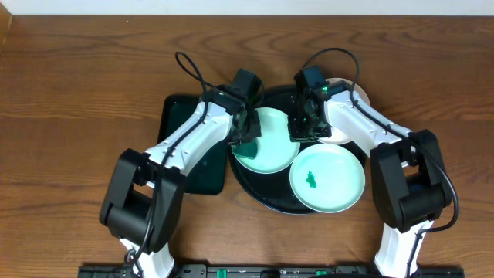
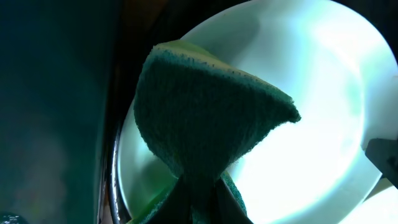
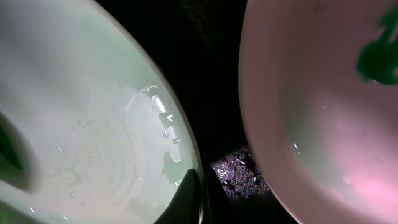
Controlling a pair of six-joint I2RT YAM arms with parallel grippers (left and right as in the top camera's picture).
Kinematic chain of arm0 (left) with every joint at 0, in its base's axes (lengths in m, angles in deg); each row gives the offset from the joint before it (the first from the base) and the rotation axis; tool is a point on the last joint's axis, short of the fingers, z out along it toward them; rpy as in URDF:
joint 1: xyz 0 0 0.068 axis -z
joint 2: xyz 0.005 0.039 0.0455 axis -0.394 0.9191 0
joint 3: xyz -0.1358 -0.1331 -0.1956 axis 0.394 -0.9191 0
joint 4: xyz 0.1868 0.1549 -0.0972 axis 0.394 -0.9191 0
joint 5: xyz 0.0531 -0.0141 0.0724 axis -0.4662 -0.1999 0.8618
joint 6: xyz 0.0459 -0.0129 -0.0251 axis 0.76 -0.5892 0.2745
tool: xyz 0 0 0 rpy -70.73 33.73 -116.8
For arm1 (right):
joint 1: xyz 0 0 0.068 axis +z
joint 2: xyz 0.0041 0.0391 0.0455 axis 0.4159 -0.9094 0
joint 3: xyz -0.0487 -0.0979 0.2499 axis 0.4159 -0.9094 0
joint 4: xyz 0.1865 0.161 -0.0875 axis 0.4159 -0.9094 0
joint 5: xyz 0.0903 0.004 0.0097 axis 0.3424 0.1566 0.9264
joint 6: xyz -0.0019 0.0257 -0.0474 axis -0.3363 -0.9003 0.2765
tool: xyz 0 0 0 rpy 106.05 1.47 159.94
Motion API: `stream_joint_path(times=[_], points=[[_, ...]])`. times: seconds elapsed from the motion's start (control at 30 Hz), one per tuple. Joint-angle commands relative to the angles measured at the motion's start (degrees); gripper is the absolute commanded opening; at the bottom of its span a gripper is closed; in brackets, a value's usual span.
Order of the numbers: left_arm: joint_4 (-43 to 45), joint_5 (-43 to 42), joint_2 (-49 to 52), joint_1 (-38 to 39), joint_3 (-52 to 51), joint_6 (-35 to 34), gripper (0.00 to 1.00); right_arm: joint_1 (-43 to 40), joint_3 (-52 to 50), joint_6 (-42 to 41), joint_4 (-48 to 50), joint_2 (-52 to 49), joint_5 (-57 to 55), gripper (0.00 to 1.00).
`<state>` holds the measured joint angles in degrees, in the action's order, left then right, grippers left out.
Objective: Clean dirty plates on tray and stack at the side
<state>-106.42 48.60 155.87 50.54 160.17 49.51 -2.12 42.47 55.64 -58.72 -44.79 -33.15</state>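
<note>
Overhead view, near edge to far edge. Both arms rise from the near side of the bench (image 1: 77, 93) and reach inward over the round tray (image 1: 274, 193), which lies at the middle of the bench.

Nearest on the tray sits the front mint plate (image 1: 340, 185), with a small green smear (image 1: 311, 179) left of its centre. Behind it and to the left, also on the tray, lies the left mint plate (image 1: 274, 143), its rim just beside that of the front plate.

The left claw (image 1: 245, 137) is closed on a green sponge (image 1: 246, 148) above the left part of this plate. In the left wrist view the sponge is pinched into a fan, dark scouring face toward the camera, with the glossy plate behind it. Contact between sponge and plate cannot be told.

The right claw (image 1: 303, 135) stands at the same plate's right rim. In the right wrist view its fingers (image 3: 183, 199) are closed, pinching that rim. The plate is beaded with water, and black tray floor shows between it and the smeared plate.

A white plate (image 1: 337, 137) lies at the tray's far right, largely hidden under the right arm. A rectangular tray (image 1: 176, 116) lies just left of the round tray, partly under the left arm. Farthest, black cables (image 1: 189, 66) loop from each wrist.
</note>
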Motion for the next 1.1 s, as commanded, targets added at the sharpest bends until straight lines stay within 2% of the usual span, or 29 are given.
stream_joint_path(times=[0.0,0.37,0.53,1.07], points=[[0.20,1.92,1.14,-0.02,1.55,-0.52,0.07,0.68,-0.15,0.28,0.26,-0.17,1.16,0.01],[1.73,1.97,7.78,1.33,1.55,-0.48,0.07,0.90,-0.15,0.42,0.26,-0.17,1.16,0.01],[1.70,-0.31,9.99,2.29,1.55,-0.50,0.07,0.90,-0.15,2.93,0.28,-0.17,1.16,0.01],[1.68,-2.47,10.60,3.06,0.76,-0.50,0.07,3.28,-0.15,5.51,1.25,-0.17,1.33,0.01]])
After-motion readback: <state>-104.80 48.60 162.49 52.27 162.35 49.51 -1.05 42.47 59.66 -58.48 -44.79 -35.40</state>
